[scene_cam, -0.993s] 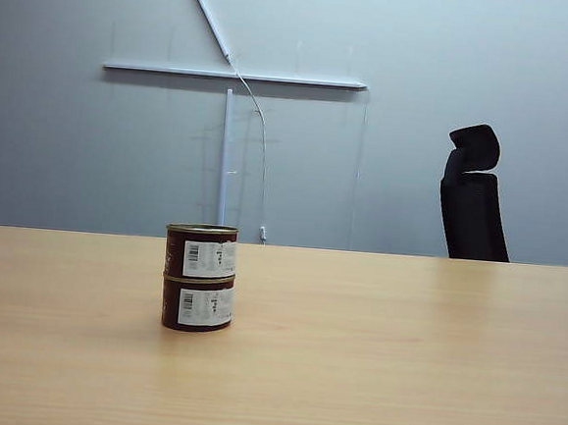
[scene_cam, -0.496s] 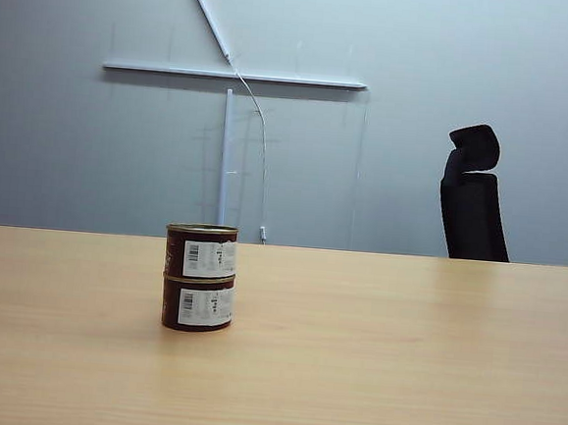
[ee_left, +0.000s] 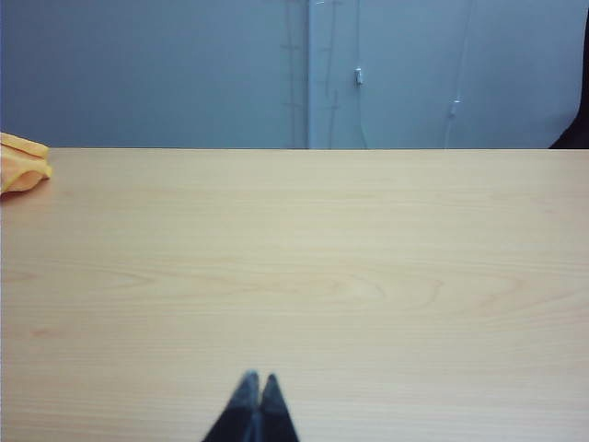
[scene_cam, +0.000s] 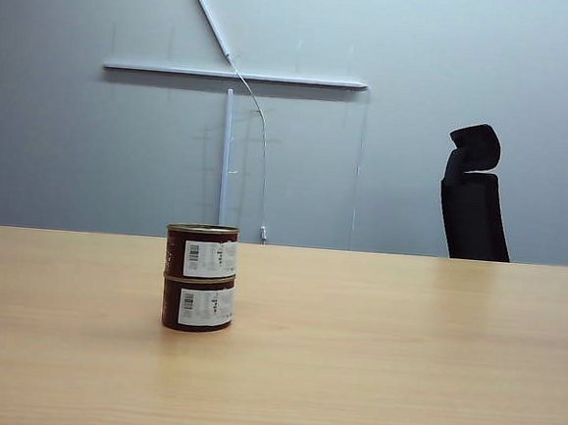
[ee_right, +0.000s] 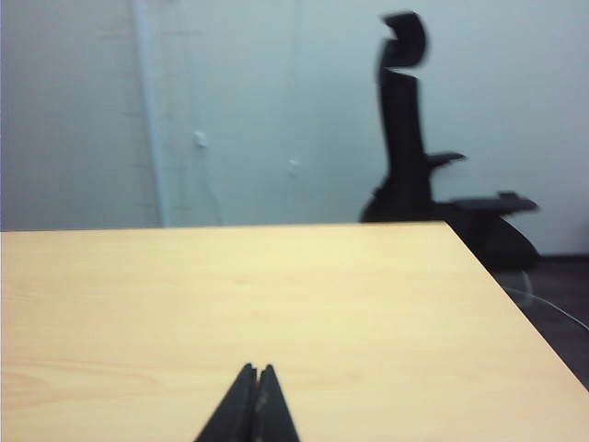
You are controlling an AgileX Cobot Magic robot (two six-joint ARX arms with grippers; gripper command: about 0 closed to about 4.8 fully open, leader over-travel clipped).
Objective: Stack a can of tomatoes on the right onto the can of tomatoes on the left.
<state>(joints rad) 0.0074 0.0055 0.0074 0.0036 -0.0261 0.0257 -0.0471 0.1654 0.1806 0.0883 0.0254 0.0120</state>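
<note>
Two dark tomato cans with white barcode labels stand as one upright stack left of the table's middle in the exterior view: the upper can (scene_cam: 201, 251) rests squarely on the lower can (scene_cam: 197, 304). Neither arm shows in the exterior view. My left gripper (ee_left: 257, 378) is shut and empty over bare tabletop in the left wrist view. My right gripper (ee_right: 257, 368) is also shut with nothing in it, over bare wood near the table's right edge. Neither wrist view shows the cans.
The light wooden table (scene_cam: 400, 360) fills the lower half of the exterior view. A black office chair (scene_cam: 474, 193) stands behind its far right edge, also visible as the chair (ee_right: 409, 138) in the right wrist view. An orange cloth (ee_left: 20, 164) lies at the table's far left.
The exterior view is unchanged: the stacked cans have stayed still and no arm has entered it.
</note>
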